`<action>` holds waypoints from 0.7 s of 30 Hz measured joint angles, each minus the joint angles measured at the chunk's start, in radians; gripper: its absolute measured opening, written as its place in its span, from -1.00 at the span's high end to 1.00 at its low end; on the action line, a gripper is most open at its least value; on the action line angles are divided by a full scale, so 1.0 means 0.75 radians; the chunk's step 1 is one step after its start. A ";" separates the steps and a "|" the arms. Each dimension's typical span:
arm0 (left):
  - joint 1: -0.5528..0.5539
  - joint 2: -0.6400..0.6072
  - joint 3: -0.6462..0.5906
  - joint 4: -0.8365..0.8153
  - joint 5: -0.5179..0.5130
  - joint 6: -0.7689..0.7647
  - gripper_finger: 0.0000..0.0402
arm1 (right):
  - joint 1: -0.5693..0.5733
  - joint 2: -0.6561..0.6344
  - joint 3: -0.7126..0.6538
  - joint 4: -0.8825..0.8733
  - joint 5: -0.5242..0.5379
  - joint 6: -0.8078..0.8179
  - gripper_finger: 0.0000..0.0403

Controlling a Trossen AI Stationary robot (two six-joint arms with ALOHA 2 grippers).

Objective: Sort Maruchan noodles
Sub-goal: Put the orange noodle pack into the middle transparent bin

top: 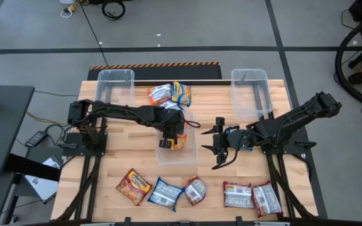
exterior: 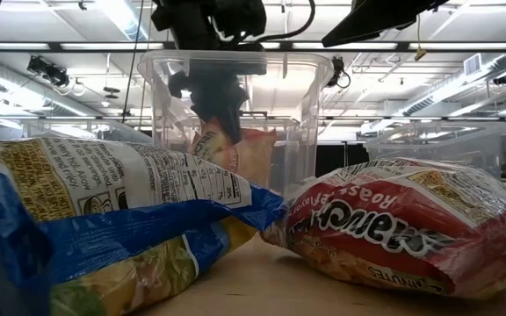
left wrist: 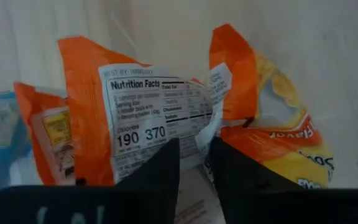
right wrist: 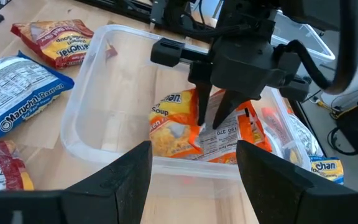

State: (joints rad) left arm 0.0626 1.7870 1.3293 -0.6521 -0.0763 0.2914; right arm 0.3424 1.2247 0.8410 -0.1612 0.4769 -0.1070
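Note:
Inside the middle clear bin (top: 190,157) my left gripper (top: 176,133) points steeply down, its fingers a little apart. An orange noodle packet (left wrist: 148,106) with a white nutrition label lies below it, on a yellow-orange packet (right wrist: 173,127). My right gripper (top: 220,145) hovers open to the right of the bin, holding nothing. More Maruchan noodles lie flat on the table. An orange packet (top: 134,186), a blue one (top: 164,193) and three red ones (top: 237,194) are along the near edge. Three others (top: 168,94) are at the far side. My left gripper comes from above with its fingertips (left wrist: 166,162) on either side of the labelled packet's white edge flap (left wrist: 211,127). A gap shows between the fingers, and I cannot tell whether they touch the flap. The packet rests tilted on the others in the bin.
Two more clear bins stand at the far edge, one left (top: 115,78) and one right (top: 250,81). Bare wood lies between the middle bin and the near row of packets. In the low view a blue packet (exterior: 148,228) and a red one (exterior: 393,228) fill the foreground.

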 joint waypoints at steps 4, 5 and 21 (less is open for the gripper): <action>0.000 0.000 0.000 -0.049 0.022 -0.067 0.47 | 0.000 0.000 0.000 -0.009 0.000 0.001 -0.19; 0.000 0.000 0.000 -0.066 0.038 -0.070 0.49 | 0.000 0.000 0.000 -0.014 0.000 0.001 -0.19; -0.075 0.000 0.152 -0.156 0.246 -0.246 0.98 | 0.000 0.000 0.000 -0.050 -0.009 0.050 -0.19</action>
State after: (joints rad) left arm 0.0063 1.7870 1.4430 -0.7693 0.1084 0.1065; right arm 0.3424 1.2247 0.8410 -0.1984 0.4698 -0.0696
